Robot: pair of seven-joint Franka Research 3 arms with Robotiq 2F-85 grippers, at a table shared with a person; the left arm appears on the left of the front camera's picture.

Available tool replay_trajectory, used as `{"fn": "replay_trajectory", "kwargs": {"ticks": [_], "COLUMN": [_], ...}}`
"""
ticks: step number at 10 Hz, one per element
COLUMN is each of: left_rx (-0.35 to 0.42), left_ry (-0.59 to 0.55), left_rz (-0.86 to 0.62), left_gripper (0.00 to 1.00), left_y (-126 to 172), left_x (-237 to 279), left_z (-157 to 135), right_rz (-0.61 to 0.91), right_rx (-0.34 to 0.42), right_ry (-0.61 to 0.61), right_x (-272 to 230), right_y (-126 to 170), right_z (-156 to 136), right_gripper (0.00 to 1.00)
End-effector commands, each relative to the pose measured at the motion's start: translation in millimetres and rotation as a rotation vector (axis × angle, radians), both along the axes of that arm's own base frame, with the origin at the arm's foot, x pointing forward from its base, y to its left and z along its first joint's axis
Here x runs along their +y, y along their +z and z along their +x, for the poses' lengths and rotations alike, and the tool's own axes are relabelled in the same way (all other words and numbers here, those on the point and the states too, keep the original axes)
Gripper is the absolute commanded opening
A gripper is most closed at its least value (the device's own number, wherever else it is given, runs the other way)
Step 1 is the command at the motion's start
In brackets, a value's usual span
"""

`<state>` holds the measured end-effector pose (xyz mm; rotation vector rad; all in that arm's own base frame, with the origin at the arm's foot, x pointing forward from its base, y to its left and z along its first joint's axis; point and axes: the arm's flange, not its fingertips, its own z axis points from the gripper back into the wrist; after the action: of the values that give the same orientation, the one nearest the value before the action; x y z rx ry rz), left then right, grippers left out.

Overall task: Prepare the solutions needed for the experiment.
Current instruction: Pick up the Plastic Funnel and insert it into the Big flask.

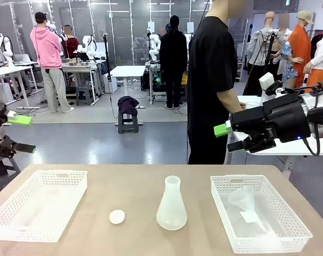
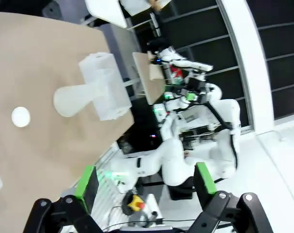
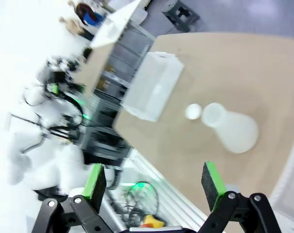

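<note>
No solutions can be seen inside the frosted conical flask [image 1: 171, 201], which stands upright at the lower centre of the frame.

No writing, number or brand mark can be read in any view. Far behind the flask [image 1: 171, 208], two white sheets [image 1: 151, 26] hang on the glass wall; whatever is printed on them is too small to make out.
</note>
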<state>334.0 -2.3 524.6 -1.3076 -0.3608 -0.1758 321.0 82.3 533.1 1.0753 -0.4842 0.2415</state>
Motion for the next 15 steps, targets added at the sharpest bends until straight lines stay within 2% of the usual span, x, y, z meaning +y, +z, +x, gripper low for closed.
{"fn": "replay_trajectory", "kwargs": {"ticks": [1, 3, 7, 8, 9, 14, 15], "left_rx": [0.036, 0.058, 0.100, 0.089, 0.099, 0.099, 0.099], "left_ry": [-0.017, -0.042, -0.040, -0.043, -0.040, -0.040, -0.040], "left_rz": [-0.044, -0.108, -0.151, -0.144, -0.139, -0.139, -0.139], "left_gripper": [1.00, 1.00, 1.00, 1.00, 1.00, 1.00, 1.00], "left_y": [-8, -8, -4, -5, -9, -9, -9], "left_x": [0, -4, -19, -20, -18, -18, -18], "left_z": [11, 14, 28, 31, 22, 22, 22], "right_rz": [0.072, 0.122, 0.119, 0.123, 0.123, 0.109, -0.071], "right_rx": [0.141, 0.233, 0.225, 0.250, 0.250, 0.259, 0.118], "right_ry": [-0.072, -0.150, -0.109, -0.133, -0.133, -0.139, -0.083], "right_x": [-7, -13, -9, -15, -15, -18, -30], "right_y": [-17, -21, -22, -29, -29, -26, -20], "right_z": [14, 23, 29, 27, 27, 27, 37], "right_gripper": [1.00, 1.00, 1.00, 1.00, 1.00, 1.00, 1.00]}}
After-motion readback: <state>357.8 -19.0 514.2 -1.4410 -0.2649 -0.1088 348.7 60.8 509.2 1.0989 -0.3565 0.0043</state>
